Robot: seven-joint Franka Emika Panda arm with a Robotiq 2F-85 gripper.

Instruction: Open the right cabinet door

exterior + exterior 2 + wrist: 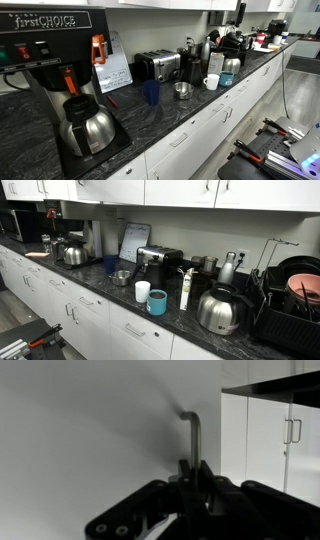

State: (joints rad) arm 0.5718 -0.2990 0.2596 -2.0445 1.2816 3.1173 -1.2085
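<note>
In the wrist view a white cabinet door (90,430) fills the left and middle of the picture. Its metal bar handle (193,435) stands upright, with the bent top end going into the door. My gripper (193,475) is shut on the lower part of this handle, one finger on each side of the bar. The door's edge (222,450) runs just to the right of the handle. I cannot make out the gripper clearly in either exterior view.
Past the door's edge are more white cabinet doors with a pair of handles (292,430). The dark counter (190,120) carries a coffee machine (50,70), a toaster (157,66), cups and kettles. Upper cabinets (180,190) hang above it.
</note>
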